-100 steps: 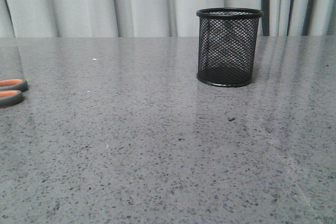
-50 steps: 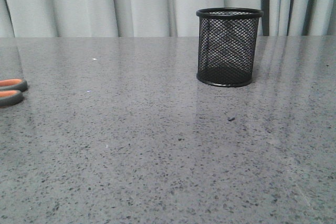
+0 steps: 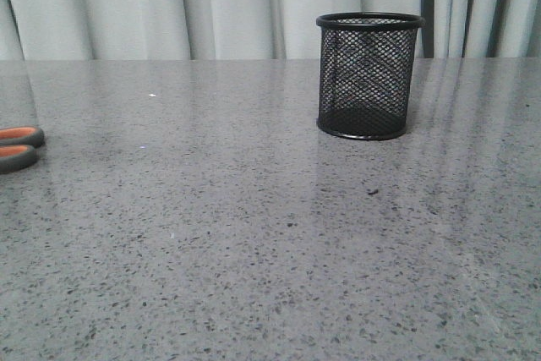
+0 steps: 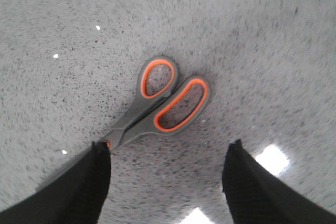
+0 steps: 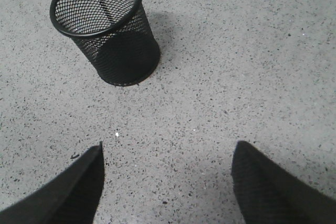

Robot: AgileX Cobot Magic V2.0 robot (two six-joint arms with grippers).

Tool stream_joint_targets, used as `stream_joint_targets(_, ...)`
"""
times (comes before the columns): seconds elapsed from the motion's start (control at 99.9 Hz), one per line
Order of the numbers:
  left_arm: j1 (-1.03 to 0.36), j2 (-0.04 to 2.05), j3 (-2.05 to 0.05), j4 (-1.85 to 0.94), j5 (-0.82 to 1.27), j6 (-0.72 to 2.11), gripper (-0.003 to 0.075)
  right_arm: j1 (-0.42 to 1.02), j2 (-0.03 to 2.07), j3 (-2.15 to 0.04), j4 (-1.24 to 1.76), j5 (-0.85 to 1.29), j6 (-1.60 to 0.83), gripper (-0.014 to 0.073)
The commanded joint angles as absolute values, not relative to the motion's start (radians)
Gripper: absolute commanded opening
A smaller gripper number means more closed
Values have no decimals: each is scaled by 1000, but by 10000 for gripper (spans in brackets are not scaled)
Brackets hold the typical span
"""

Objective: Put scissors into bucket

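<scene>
The scissors lie flat on the grey speckled table, grey handle loops lined in orange. In the front view only the loops show at the far left edge. My left gripper hovers open above them; one fingertip covers the blades past the pivot. The bucket, a black wire-mesh cup, stands upright at the back right and looks empty. In the right wrist view the bucket stands ahead of my right gripper, which is open, empty and well short of it.
The grey speckled table runs to a back edge under pale curtains. Bright light reflections show on the tabletop near the left gripper. Neither arm shows in the front view.
In the front view the scissors' loops have not moved. The bucket has not moved.
</scene>
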State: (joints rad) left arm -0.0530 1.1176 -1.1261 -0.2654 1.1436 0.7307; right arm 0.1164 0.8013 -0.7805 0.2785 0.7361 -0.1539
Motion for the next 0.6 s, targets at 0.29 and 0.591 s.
stream_joint_targets(0.29, -50, 1364, -1254, -204, 1185, 1224, 421, 119, 800, -817, 291, 683, -183, 463)
stream_joint_targets(0.591, -50, 1496, -1254, -190, 1170, 1386, 421, 119, 800, -817, 291, 677, -183, 463)
